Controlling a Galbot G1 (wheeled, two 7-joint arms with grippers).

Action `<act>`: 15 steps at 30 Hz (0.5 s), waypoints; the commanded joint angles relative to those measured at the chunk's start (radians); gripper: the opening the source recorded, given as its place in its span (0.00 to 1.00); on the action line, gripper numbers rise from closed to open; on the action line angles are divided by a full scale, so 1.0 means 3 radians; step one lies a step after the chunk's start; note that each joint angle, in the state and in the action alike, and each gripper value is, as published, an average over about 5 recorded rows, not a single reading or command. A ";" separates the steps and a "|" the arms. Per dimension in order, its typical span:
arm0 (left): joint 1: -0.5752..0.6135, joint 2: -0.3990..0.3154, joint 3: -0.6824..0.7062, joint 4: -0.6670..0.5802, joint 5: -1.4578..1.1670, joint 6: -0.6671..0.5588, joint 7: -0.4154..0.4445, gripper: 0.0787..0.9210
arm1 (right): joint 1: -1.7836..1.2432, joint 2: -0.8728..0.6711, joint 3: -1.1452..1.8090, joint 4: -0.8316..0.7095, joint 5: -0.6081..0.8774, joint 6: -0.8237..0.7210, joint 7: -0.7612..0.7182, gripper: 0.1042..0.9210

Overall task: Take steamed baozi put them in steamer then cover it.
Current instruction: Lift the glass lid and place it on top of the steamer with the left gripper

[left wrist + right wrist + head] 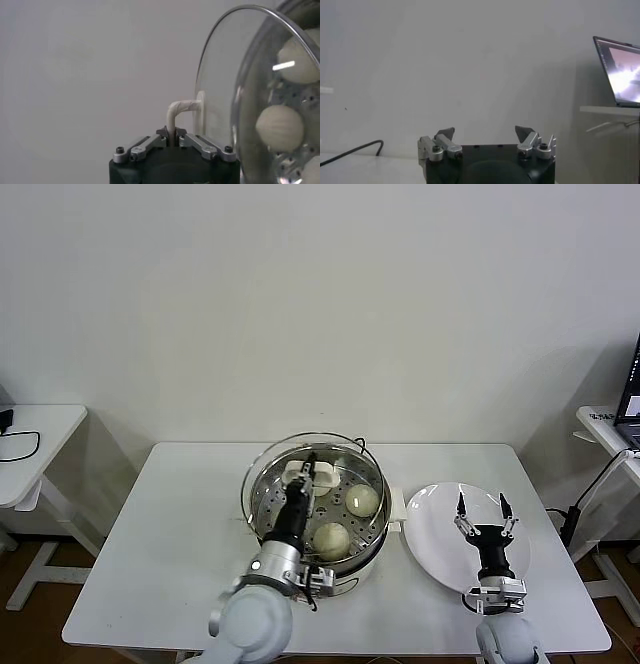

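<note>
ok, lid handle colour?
White; the handle shows best in the left wrist view, pinched by the left pincer.

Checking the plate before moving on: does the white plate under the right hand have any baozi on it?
No, the head view shows the white plate bare, with the right hand open over it.

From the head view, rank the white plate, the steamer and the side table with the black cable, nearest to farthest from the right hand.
1. White plate: directly under the open right hand.
2. Steamer: to that hand's left at table centre, where the left hand holds the cover by its handle.
3. Side table with the black cable: far left, beyond the main table.
</note>
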 commanded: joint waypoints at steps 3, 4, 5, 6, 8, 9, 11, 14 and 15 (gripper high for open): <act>-0.0100 -0.0093 0.0223 0.0333 0.0235 0.0046 0.0042 0.13 | 0.0009 0.0007 0.0007 -0.0021 0.0001 0.0008 -0.0001 0.88; -0.0099 -0.0096 0.0219 0.0343 0.0235 0.0040 0.0033 0.13 | 0.0011 0.0007 0.0006 -0.0024 0.0000 0.0009 -0.0002 0.88; -0.0099 -0.0100 0.0216 0.0352 0.0234 0.0035 0.0022 0.13 | 0.0013 0.0008 0.0005 -0.0027 0.0000 0.0010 -0.0003 0.88; -0.0098 -0.0104 0.0215 0.0361 0.0234 0.0029 0.0011 0.13 | 0.0016 0.0009 0.0004 -0.0031 0.0000 0.0012 -0.0004 0.88; -0.0096 -0.0112 0.0215 0.0373 0.0232 0.0021 -0.0003 0.13 | 0.0020 0.0010 0.0002 -0.0038 0.0000 0.0014 -0.0006 0.88; -0.0096 -0.0115 0.0216 0.0377 0.0231 0.0019 -0.0010 0.13 | 0.0021 0.0010 0.0001 -0.0041 -0.0001 0.0015 -0.0007 0.88; -0.0097 -0.0123 0.0215 0.0380 0.0227 0.0016 -0.0020 0.13 | 0.0023 0.0008 0.0001 -0.0045 -0.0001 0.0016 -0.0008 0.88; -0.0103 -0.0131 0.0209 0.0382 0.0223 0.0011 -0.0035 0.13 | 0.0024 0.0003 0.0003 -0.0051 0.0000 0.0018 -0.0010 0.88; -0.0105 -0.0133 0.0208 0.0383 0.0223 0.0009 -0.0040 0.13 | 0.0025 0.0002 0.0004 -0.0053 0.0000 0.0019 -0.0010 0.88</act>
